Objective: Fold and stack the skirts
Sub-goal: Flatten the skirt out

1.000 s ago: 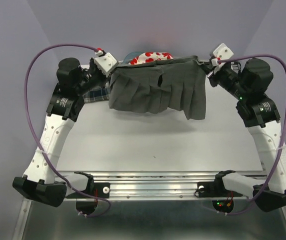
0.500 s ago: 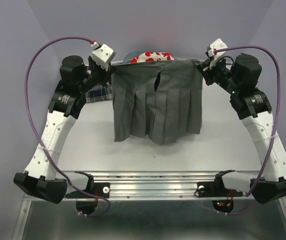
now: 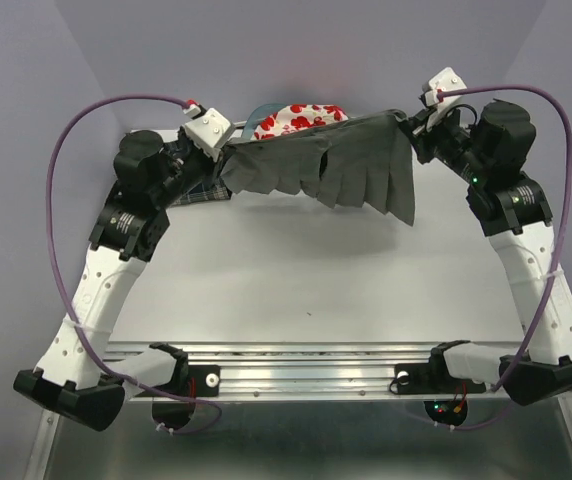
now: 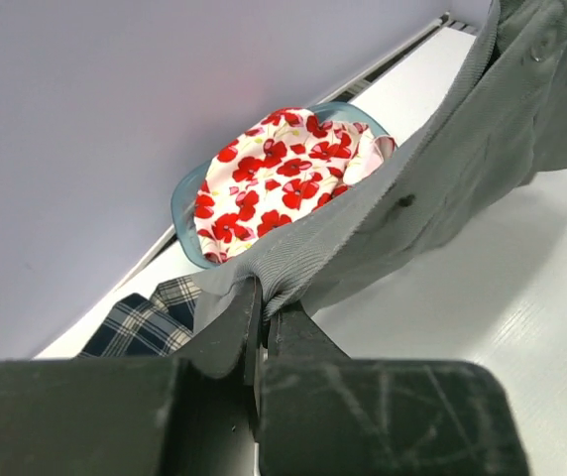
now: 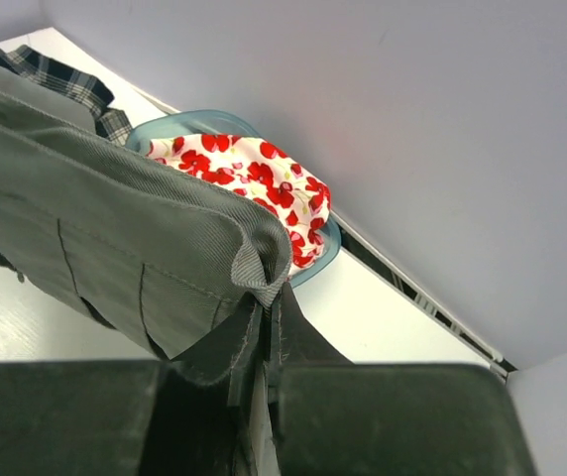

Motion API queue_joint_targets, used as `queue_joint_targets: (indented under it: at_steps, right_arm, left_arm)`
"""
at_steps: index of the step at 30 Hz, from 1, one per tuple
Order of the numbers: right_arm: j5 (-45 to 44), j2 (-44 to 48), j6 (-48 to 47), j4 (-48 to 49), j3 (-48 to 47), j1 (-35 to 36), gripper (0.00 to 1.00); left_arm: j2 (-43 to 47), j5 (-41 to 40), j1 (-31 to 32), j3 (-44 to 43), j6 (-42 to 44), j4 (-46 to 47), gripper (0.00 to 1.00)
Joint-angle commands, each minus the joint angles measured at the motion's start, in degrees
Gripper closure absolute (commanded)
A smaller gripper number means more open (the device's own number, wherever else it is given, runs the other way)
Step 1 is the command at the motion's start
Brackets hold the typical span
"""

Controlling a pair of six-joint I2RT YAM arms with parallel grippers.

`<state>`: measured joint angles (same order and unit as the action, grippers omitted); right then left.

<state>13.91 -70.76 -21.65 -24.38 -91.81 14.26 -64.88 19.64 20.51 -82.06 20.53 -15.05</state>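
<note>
The grey pleated skirt point(image 3: 331, 168) hangs stretched in the air between both arms at the back of the table, its hem swung up toward the far side. My left gripper point(image 3: 228, 150) is shut on the left end of its waistband point(image 4: 293, 273). My right gripper point(image 3: 404, 125) is shut on the right end of that waistband point(image 5: 264, 268). The white skirt with red print point(image 3: 296, 117) lies in the teal basket point(image 4: 186, 213) behind the grey one. The plaid skirt point(image 3: 194, 192) lies on the table at the back left, partly hidden by the left arm.
The teal basket point(image 5: 170, 124) stands against the back wall at the table's far edge. The white table point(image 3: 306, 270) spreads below the hanging skirt. Purple cables loop out from both arms at the sides.
The grey skirt hung straight down half a second ago; now its hem has swung up and away toward the back. Both grippers keep hold of the waistband, which has shifted slightly.
</note>
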Motion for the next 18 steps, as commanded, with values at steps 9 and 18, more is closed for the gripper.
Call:
queue_joint_targets:
  at_steps: [9, 18]
  right_arm:
    - [11.39, 18.98, -7.35, -13.57, 2.95, -0.64, 0.99]
    - [24.75, 40.22, -12.70, -26.77, 10.31, -1.69, 0.99]
  left_arm:
    - [21.18, 2.68, -0.47, 8.40, 9.08, -6.92, 1.00]
    - [36.92, 10.93, -0.65, 10.78, 6.72, -24.23, 1.00]
